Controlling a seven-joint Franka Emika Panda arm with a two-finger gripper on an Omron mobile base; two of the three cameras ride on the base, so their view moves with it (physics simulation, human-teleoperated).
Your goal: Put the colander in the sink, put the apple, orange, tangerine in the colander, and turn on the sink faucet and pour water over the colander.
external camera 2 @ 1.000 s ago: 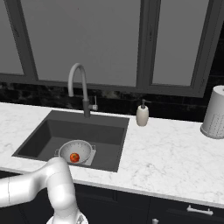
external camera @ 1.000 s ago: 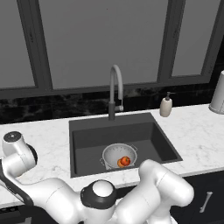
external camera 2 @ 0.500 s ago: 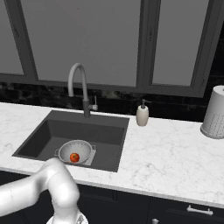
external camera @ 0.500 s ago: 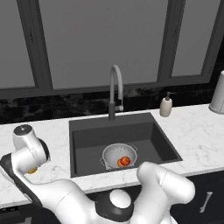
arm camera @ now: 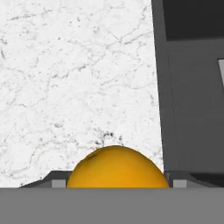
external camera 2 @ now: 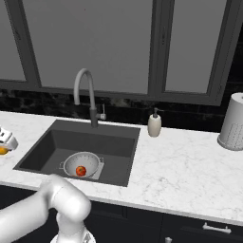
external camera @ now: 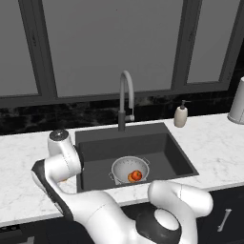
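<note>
Between the two dark fingertips of my gripper [arm camera: 117,183] sits the bright yellow-orange orange [arm camera: 117,168], held above the white marble counter just left of the sink [arm camera: 192,87]. From the right base the gripper [external camera 2: 4,140] shows at the left edge with the orange [external camera 2: 3,151] under it. The silvery colander [external camera: 125,167] stands on the floor of the sink [external camera: 157,143]. Inside it lies the red apple [external camera: 137,175], with what looks like the deep-orange tangerine [external camera: 131,178] against it. The grey gooseneck faucet [external camera: 125,95] arches over the basin, and no water runs.
A cream soap dispenser [external camera: 180,116] stands on the counter right of the faucet. A white perforated canister [external camera 2: 232,122] sits at the far right. Dark window frames and a black backsplash rise behind the counter. My white arm crosses low in front of the sink.
The hand has swung right and a little farther back along the left counter, toward the sink's left rim, with the orange in it. Colander and its fruit lie unmoved.
</note>
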